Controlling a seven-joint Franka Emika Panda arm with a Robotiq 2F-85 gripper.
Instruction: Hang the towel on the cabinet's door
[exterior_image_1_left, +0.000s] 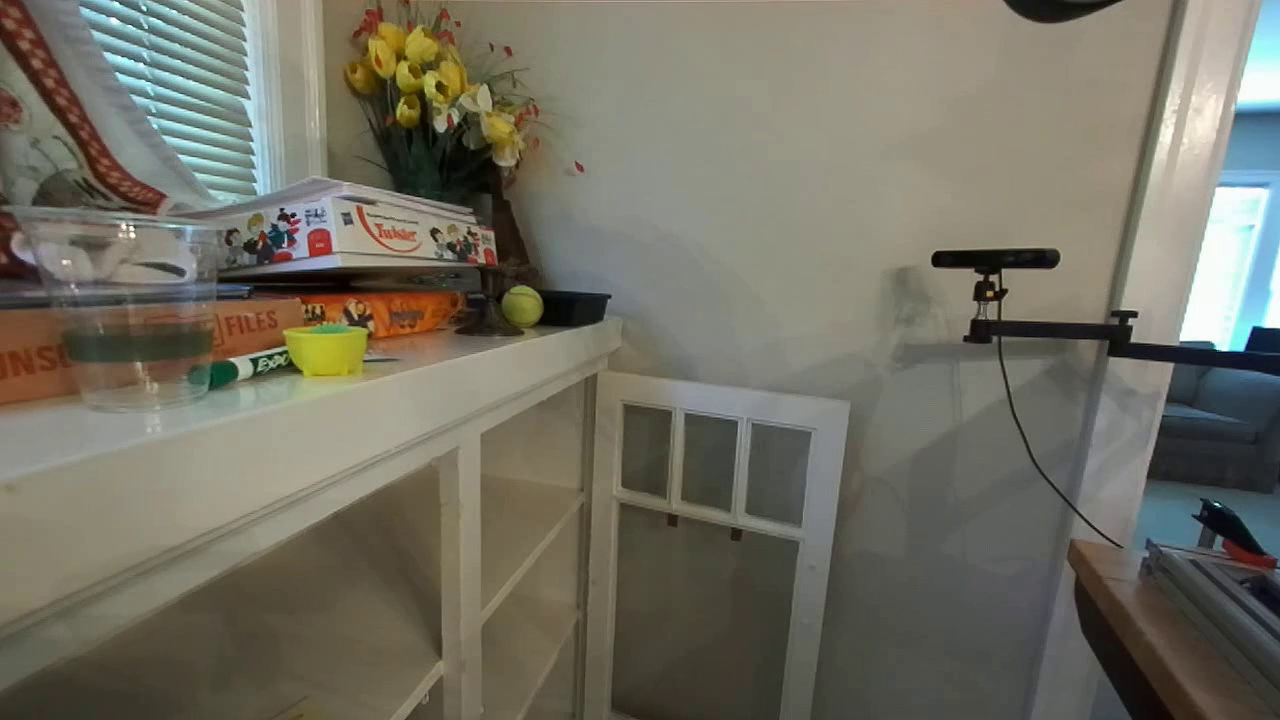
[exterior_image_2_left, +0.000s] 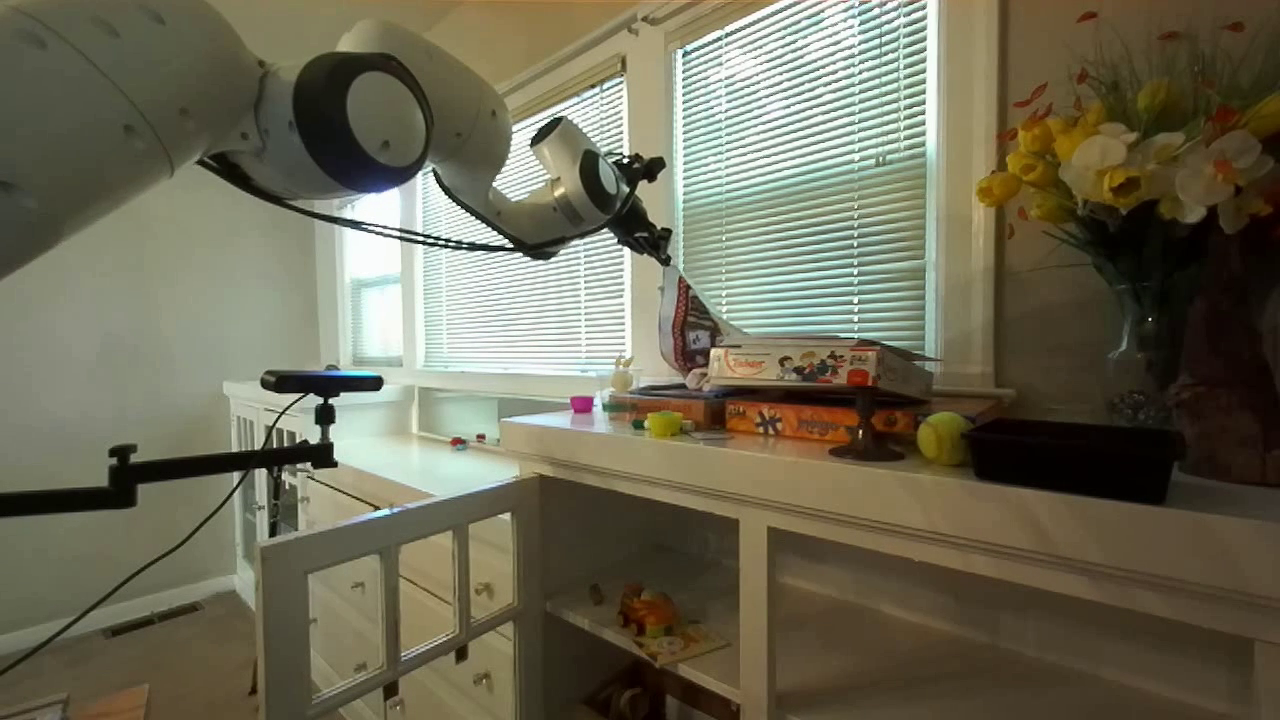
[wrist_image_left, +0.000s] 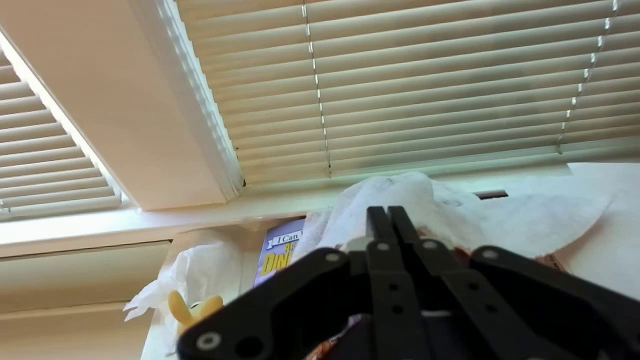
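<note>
- Towel (exterior_image_2_left: 690, 325) dangling mid-frame in an exterior view, beside the game box (exterior_image_2_left: 800, 366)!
- My fingers (wrist_image_left: 379, 227) pinch its top, likely so the rest drapes.
- Cabinet door (exterior_image_2_left: 392, 605), lower left, stands open!

Clear air is left above the open cabinet door (exterior_image_2_left: 390, 530); low passage across the worktop (exterior_image_2_left: 760, 455) is blocked by stacked boxes (exterior_image_2_left: 800, 372), a black tray (exterior_image_2_left: 1075, 465) and tall yellow flowers (exterior_image_2_left: 1100, 165).

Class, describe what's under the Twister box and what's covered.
An orange box lies beneath the Twister box, its printed side showing. Much of its top is covered; anything between is unclear.
</note>
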